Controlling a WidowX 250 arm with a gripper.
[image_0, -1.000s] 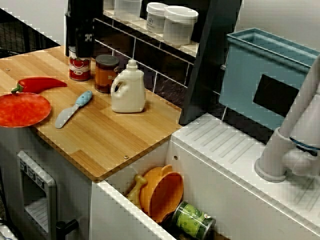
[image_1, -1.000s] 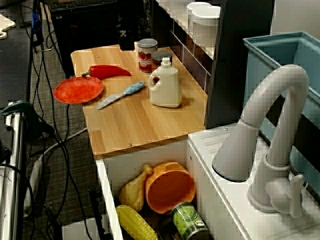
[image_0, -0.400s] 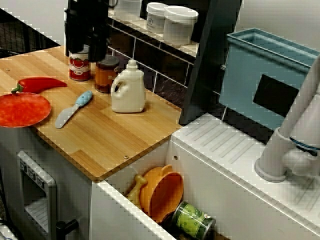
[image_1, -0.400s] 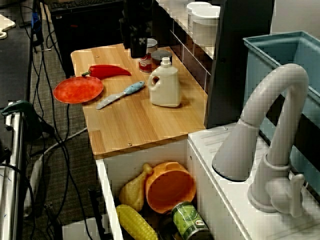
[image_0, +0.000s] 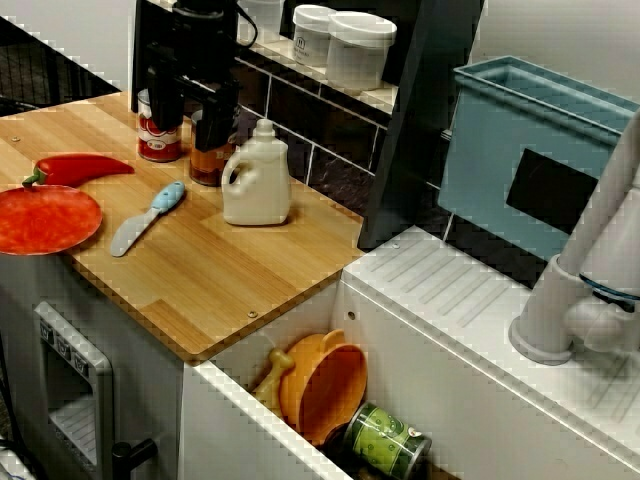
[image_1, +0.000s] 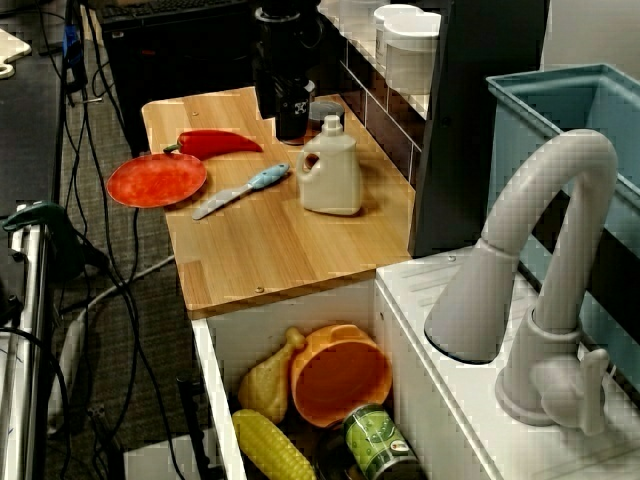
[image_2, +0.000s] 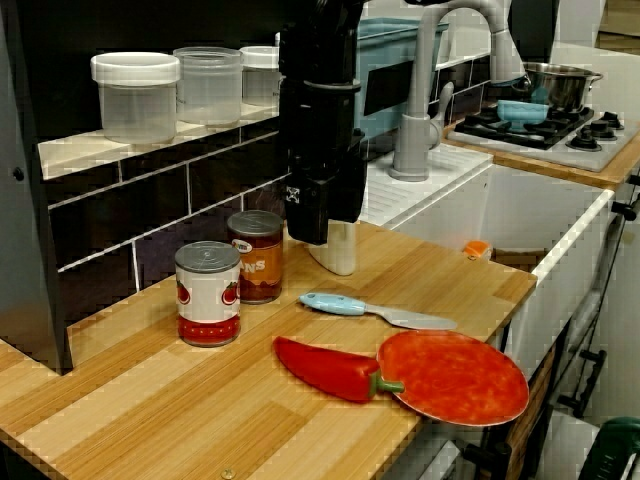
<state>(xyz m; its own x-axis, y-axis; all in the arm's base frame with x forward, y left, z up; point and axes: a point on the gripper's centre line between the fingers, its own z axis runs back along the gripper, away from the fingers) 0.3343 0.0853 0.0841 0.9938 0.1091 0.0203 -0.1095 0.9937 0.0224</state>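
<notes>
Hand (image_0: 196, 126) comes down and now hangs just beside the brown tin can (image_0: 208, 152) | fingers parted, nothing held | can now nearest, standing on wooden table (image_0: 200, 270) | white plastic jug (image_0: 257, 177) just beside can

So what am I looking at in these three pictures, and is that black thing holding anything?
The black thing is a robot arm's gripper, its hand. One camera looks across the sink, one from above the tap, one from the wooden counter's far end. The gripper hangs open and empty by a brown tin can, which stands between a red-labelled tin can and a white plastic jug. On the counter lie a blue-handled knife, a long red pepper and a flat red plate. In the sink sit an orange bowl and a green-labelled can.
</notes>
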